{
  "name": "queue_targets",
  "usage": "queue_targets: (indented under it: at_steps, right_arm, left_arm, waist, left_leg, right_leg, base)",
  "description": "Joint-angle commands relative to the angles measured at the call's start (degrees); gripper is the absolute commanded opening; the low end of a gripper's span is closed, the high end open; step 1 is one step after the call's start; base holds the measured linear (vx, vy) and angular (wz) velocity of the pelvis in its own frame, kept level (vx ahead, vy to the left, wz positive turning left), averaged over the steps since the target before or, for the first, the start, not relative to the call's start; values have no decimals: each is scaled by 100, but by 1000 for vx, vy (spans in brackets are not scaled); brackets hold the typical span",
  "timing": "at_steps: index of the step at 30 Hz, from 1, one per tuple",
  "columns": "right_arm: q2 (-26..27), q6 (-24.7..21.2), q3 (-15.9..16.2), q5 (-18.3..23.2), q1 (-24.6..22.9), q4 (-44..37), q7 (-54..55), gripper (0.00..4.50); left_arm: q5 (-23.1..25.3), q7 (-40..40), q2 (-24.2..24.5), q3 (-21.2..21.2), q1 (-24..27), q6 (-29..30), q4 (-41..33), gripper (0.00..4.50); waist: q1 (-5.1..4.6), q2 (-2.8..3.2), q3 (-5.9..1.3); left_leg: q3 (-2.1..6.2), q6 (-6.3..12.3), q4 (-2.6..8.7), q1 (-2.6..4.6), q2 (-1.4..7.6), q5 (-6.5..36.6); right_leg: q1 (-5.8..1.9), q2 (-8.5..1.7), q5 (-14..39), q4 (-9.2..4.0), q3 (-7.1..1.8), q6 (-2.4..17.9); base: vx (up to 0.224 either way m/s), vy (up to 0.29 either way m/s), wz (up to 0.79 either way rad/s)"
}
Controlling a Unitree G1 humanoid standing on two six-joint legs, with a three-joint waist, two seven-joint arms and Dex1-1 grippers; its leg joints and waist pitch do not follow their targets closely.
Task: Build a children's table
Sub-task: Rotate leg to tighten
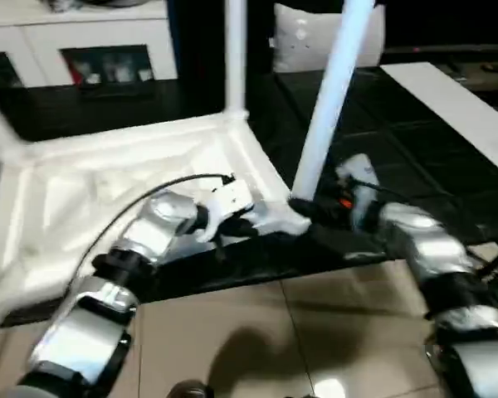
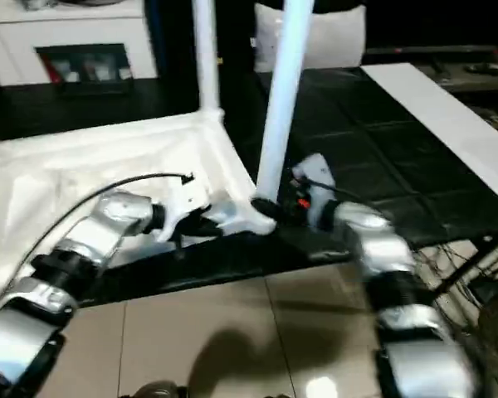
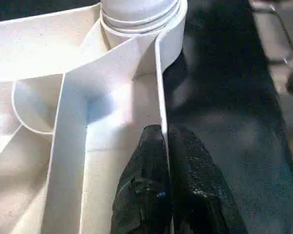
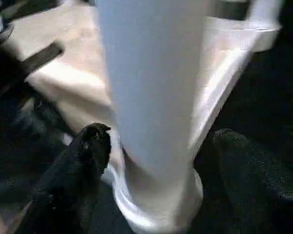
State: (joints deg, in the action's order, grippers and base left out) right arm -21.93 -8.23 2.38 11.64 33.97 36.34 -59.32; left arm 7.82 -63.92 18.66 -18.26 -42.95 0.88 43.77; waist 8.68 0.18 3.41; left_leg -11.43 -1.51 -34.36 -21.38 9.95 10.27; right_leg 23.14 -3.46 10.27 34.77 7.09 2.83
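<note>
The children's table lies upside down, its white ribbed top (image 1: pixel 108 182) on a black surface. One leg (image 1: pixel 332 91) stands in the near right corner socket (image 4: pixel 156 204), a second leg (image 1: pixel 235 50) stands at the far corner, and a third (image 1: pixel 0 128) leans at the left. My left gripper (image 3: pixel 166 134) is shut on the thin rim wall (image 3: pixel 161 87) of the top, just beside that near socket. My right gripper (image 4: pixel 161 141) is open around the base of the near leg, one finger (image 4: pixel 88 146) close beside it and the other (image 4: pixel 244 161) standing clear.
A white cabinet with glass doors (image 1: pixel 91 50) stands at the back left. A flat white board (image 1: pixel 456 108) lies on the black surface at the right, and a white cushion (image 1: pixel 299 37) sits behind. Tiled floor (image 1: pixel 257 332) lies in front, with cables (image 2: pixel 481 257) at the right.
</note>
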Motion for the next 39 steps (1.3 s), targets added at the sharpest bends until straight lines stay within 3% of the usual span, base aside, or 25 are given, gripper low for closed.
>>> queue_targets:
  at_steps: [1, 8, 9, 12, 15, 16, 21, 29, 32, 36, 39]
  right_arm:
    - [-231, 73, 108, 101, -67, -287, -576, 399]
    - [-664, 117, 569, 174, -357, -821, -1761, 399]
    - [-715, 141, 649, 142, -390, -871, -1903, 371]
    - [-757, 182, 726, 78, -406, -890, -2029, 363]
    - [-761, 113, 817, 84, -387, -883, -2288, 321]
    - [-713, 17, 867, 158, -345, -835, -2467, 318]
    - [-616, -53, 973, 208, -256, -651, -2657, 282]
    - [-503, -57, 989, 221, -236, -449, -2801, 213]
    - [-390, -188, 801, 394, -215, -379, -2674, 211]
    - [-191, -419, 589, 331, -106, -210, -1917, 205]
    - [63, -623, 476, 86, 50, 80, -913, 204]
  left_arm:
    - [-6, -648, 104, -223, 3, -502, -131, 0]
    - [-97, -1479, 336, -480, 84, -962, -191, 0]
    - [-144, -1577, 334, -481, 84, -1003, -179, 0]
    - [-182, -1678, 325, -474, 63, -1074, -120, 0]
    - [-248, -1929, 320, -483, 43, -1150, -95, 0]
    - [-305, -2105, 308, -490, 29, -1148, -100, 0]
    - [-326, -2216, 313, -517, 11, -1187, -50, 0]
    - [-372, -2329, 290, -453, 15, -1091, -44, 0]
    - [-502, -2202, 245, -327, -25, -524, -91, 0]
    - [-517, -1852, 164, -197, -71, -31, -136, 0]
    - [-524, -1413, 18, -74, -68, 353, -233, 0]
  waist:
    - [24, -14, -443]
    - [131, -22, -438]
    - [133, -21, -434]
    - [151, -32, -428]
    - [162, -33, -428]
    - [168, -61, -429]
    - [218, -38, -447]
    - [232, -43, -443]
    - [219, -44, -444]
    - [198, -35, -414]
    - [85, -54, -392]
  left_leg:
    - [220, 435, 341, 93, 425, 925]
    - [215, 425, 336, 105, 442, 961]
    - [217, 417, 338, 100, 444, 960]
    - [220, 385, 343, 102, 441, 972]
    - [218, 378, 341, 106, 434, 975]
    - [215, 388, 335, 99, 425, 946]
    - [217, 415, 328, 107, 447, 876]
    - [219, 365, 333, 103, 443, 899]
    - [216, 348, 337, 105, 449, 877]
    - [227, 278, 352, 115, 436, 982]
    - [238, 160, 364, 129, 404, 1113]
  right_leg:
    - [-347, -654, 1579, -498, -409, 557]
    - [-335, -676, 1687, -502, -415, 628]
    - [-332, -680, 1700, -499, -417, 637]
    - [-330, -686, 1858, -522, -413, 596]
    - [-327, -684, 1992, -540, -411, 530]
    - [-331, -682, 2001, -529, -411, 526]
    - [-307, -679, 1805, -503, -414, 615]
    - [-322, -691, 1872, -505, -414, 581]
    - [-327, -689, 1881, -498, -414, 592]
    - [-315, -696, 2257, -557, -401, 519]
    - [-317, -699, 2634, -607, -375, 405]
  base:
    - [0, 0, 0]
    - [0, 0, 0]
    - [0, 0, 0]
    - [0, 0, 0]
    - [0, 0, 0]
    - [0, 0, 0]
    - [0, 0, 0]
    - [0, 0, 0]
    - [0, 0, 0]
    - [0, 0, 0]
    - [0, 0, 0]
